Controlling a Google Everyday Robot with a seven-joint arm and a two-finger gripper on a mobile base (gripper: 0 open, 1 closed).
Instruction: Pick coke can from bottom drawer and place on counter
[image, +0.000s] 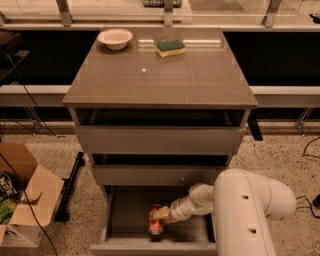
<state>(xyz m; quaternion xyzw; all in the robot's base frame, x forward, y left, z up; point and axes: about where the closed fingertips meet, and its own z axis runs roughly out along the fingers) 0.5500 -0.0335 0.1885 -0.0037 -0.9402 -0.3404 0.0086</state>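
The bottom drawer (150, 248) is pulled open at the foot of the cabinet. The red coke can (155, 226) is held in my gripper, just off the drawer's floor, near the front middle. My gripper (161, 214) reaches into the drawer from the right and grips the can's upper part, partly covering it. My white arm (250, 200) fills the lower right. The counter (160, 80) is the glossy grey-brown top of the cabinet, well above the can.
A white bowl (115, 38) and a green-and-yellow sponge (170, 48) sit at the back of the counter. The two upper drawers are slightly open. A cardboard box (27, 200) stands on the floor at left, and cables lie at right.
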